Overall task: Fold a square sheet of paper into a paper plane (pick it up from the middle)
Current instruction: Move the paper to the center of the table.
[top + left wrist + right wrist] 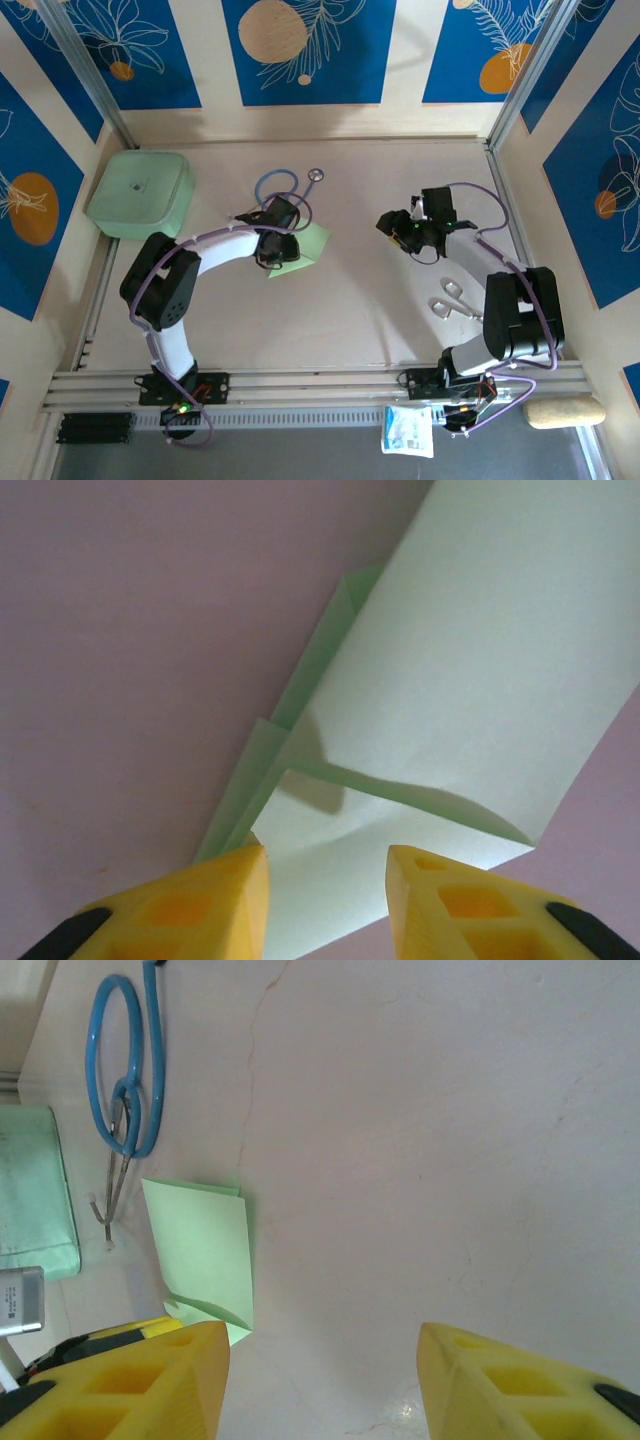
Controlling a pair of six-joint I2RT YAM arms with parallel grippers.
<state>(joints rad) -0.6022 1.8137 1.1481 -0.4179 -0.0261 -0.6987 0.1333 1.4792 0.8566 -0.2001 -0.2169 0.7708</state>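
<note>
L tool (pixel 328 868) part-open over folded green paper (pixel 480 680), R tool (pixel 322 1348) wider open, nothing held

The top camera sits high up behind the arms and looks down on the whole table (pixel 360 310). The left wrist camera looks past the left pincer (pixel 327 885), very close to the square sheet of paper (pixel 450 660) just ahead of it. The right wrist camera looks past the right pincer (pixel 322 1380) from farther off. All three views share that paper.
</note>
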